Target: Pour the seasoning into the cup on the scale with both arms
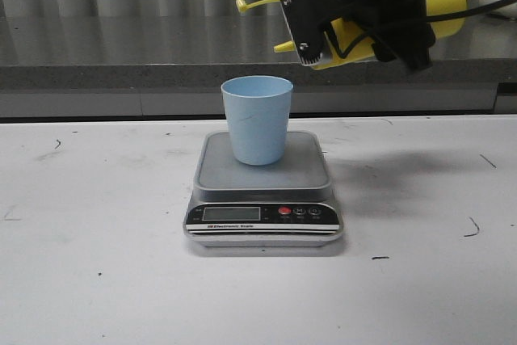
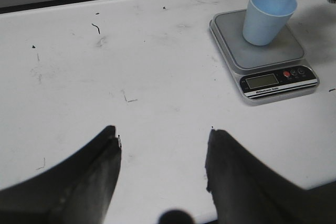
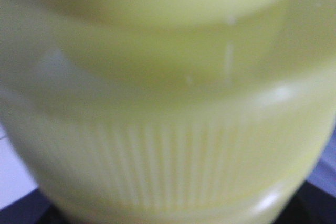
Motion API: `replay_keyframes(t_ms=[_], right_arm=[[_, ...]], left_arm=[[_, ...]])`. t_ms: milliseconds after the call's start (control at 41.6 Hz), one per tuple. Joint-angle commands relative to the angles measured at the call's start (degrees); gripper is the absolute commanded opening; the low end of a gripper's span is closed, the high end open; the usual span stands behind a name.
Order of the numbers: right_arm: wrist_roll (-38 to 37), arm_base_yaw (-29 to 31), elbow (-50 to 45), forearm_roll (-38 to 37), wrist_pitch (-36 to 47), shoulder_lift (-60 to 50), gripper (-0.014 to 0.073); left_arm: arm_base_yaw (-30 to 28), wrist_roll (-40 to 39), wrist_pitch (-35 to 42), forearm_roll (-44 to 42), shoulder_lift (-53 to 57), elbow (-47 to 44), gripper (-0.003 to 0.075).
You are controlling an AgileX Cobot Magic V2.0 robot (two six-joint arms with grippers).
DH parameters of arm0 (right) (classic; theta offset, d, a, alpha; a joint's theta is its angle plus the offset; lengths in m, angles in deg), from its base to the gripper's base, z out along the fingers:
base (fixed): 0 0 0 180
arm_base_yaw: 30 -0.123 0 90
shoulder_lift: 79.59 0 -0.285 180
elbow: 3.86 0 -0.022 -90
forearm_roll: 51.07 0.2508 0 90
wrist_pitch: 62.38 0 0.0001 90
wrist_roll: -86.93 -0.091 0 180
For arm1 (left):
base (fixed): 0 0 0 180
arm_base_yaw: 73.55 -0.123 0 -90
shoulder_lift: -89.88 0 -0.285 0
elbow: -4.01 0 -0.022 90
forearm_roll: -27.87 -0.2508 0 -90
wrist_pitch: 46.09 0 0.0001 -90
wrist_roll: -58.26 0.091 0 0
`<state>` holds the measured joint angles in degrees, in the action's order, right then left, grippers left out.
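Note:
The light blue cup (image 1: 257, 119) stands upright on the silver-grey scale (image 1: 264, 191) at the table's middle. My right gripper (image 1: 343, 34) is shut on the yellow seasoning bottle (image 1: 440, 2) and holds it nearly level above and to the right of the cup. The nozzle (image 1: 283, 47) points left, near the cup's right rim, and the cap strap (image 1: 258, 6) sticks out left. The bottle's ribbed collar (image 3: 173, 161) fills the right wrist view. My left gripper (image 2: 164, 137) is open and empty over bare table, well away from the cup (image 2: 268, 14) and the scale (image 2: 273, 61).
A grey ledge (image 1: 121, 78) runs along the back of the white table (image 1: 97, 264), with a curtained wall behind it. The table bears small dark scuffs. The right arm's cable (image 1: 485, 10) trails off to the right.

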<state>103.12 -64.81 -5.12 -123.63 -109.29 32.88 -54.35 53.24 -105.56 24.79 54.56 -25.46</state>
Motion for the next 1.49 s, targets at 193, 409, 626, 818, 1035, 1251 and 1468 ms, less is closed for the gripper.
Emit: replay_keyframes(t_ms=[193,409,626,818,1035,1251,1468], right_arm=[[2.11,-0.01,2.17,-10.95,-0.45,-3.0,0.0351],[2.11,-0.01,2.17,-11.45,-0.59,-3.0,0.0351],[2.01,-0.01,2.17,-11.45,0.06,-3.0,0.0351],[1.53,-0.01,2.17,-11.39,0.76,-3.0,0.0351],[-8.81,-0.01,2.17,-8.72,1.05,-3.0,0.0351],[-28.78,0.12,2.17,-6.19,1.18,-4.4,0.0351],[-38.2,0.44,2.17,3.79,2.13,-10.55,0.0351]], left_arm=[[-0.04,-0.17,3.77,0.12,-0.38,1.51,0.0369],[-0.04,-0.17,3.77,0.12,-0.38,1.51,0.0368],[-0.04,-0.17,3.77,0.12,-0.38,1.51,0.0369],[-0.04,-0.17,3.77,0.12,-0.38,1.51,0.0369],[-0.04,-0.17,3.77,0.12,-0.38,1.51,0.0369],[-0.04,-0.17,3.77,0.12,-0.38,1.51,0.0369],[-0.04,-0.17,3.77,0.12,-0.38,1.51,0.0369]])
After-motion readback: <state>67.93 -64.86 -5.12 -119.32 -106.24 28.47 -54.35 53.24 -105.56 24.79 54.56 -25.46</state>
